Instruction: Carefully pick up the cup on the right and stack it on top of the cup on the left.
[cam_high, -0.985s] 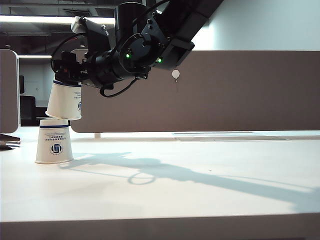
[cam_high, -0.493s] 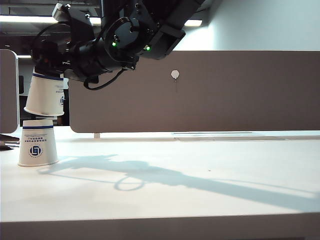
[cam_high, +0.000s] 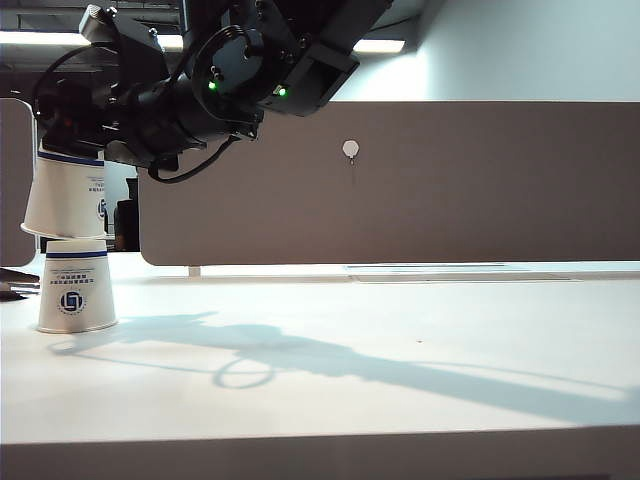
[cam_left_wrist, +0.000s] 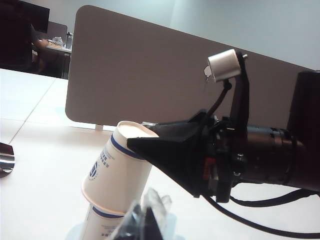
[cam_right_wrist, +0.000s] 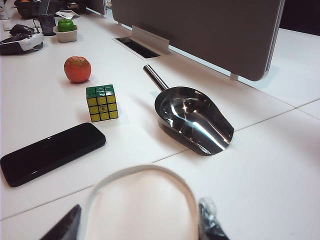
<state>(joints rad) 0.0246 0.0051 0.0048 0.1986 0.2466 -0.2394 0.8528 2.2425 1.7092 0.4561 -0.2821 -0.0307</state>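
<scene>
- The right pincer (cam_high: 62, 150) is clamped on the upside-down upper cup (cam_high: 66, 197), holding it in the air at about 9 o'clock in the exterior view.
- That cup's rim hangs just above, maybe touching, the flat top of the lower cup (cam_high: 76, 291), which stands inverted on the table (cam_high: 400, 370).
- The left pincer (cam_left_wrist: 145, 222) is fully closed and holds nothing, well above the table beside the cups.
- Beyond them lie a metal scoop (cam_right_wrist: 192, 117), puzzle cube (cam_right_wrist: 102, 102), orange (cam_right_wrist: 77, 69) and black phone (cam_right_wrist: 50, 152).

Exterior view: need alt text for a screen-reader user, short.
The right tool holds an upside-down white paper cup just above a second upside-down cup standing at the left edge of a white table, the two nearly touching. The dark arm reaches in from the upper right, casting a long shadow. A grey partition stands behind.
</scene>
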